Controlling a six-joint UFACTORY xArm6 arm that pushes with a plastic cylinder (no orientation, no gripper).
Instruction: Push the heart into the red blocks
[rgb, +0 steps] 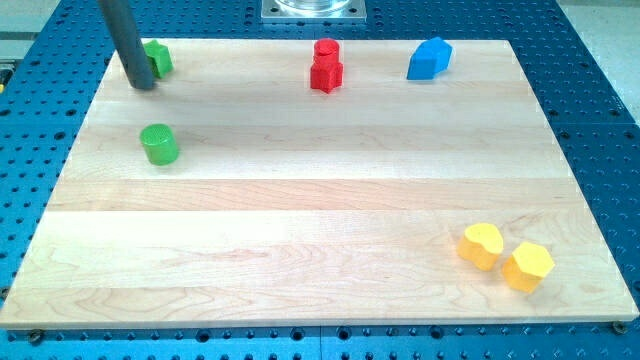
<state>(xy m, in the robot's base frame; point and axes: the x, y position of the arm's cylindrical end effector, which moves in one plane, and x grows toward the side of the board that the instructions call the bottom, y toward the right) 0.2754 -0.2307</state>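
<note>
A yellow heart block lies near the view's bottom right, touching a yellow hexagon block to its right. Two red blocks stand together at the view's top middle: a red cylinder and a red star-shaped block just below it. My tip is at the view's top left, far from the heart and the red blocks, touching the left side of a green block that the rod partly hides.
A green cylinder stands below my tip on the left. A blue block sits at the top right. The wooden board lies on a blue perforated table.
</note>
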